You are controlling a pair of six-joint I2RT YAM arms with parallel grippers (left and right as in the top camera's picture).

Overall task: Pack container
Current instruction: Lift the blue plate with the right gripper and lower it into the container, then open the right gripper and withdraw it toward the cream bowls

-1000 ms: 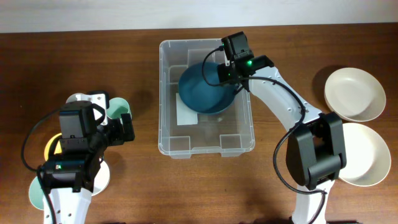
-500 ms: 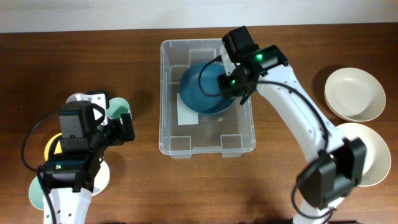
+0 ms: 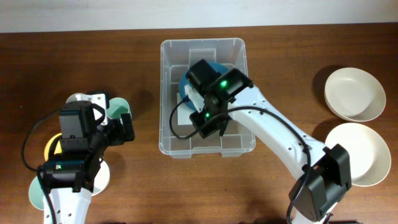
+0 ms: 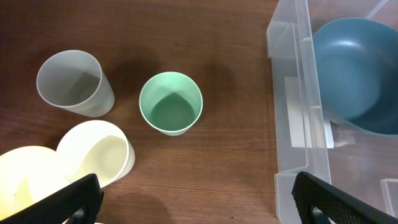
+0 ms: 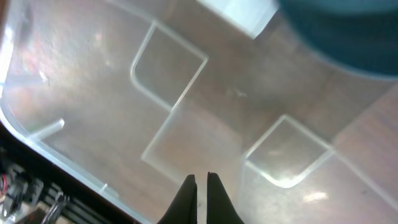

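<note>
The clear container (image 3: 165, 93) stands at the table's middle. A blue bowl (image 3: 186, 84) lies in its back half, partly hidden by my right arm. My right gripper (image 3: 208, 122) hangs over the container's front half, shut and empty. In the right wrist view the fingers (image 5: 201, 180) are above the container's bare bottom (image 5: 93, 93), with the blue bowl (image 5: 348, 31) and white label (image 5: 239, 12) at the top. My left gripper (image 4: 199, 199) is open and empty over the table, left of the container (image 4: 289, 130) and above a green cup (image 4: 171, 102).
A grey cup (image 4: 73, 81), a cream cup (image 4: 96, 152) and a yellow one (image 4: 22, 177) stand near the left arm. Two cream bowls (image 3: 354, 93) (image 3: 367, 152) sit at the right side of the table.
My right gripper has moved from the blue bowl's far right rim to the front left part of the container. The bowl stays in the container. The left arm has not moved.
</note>
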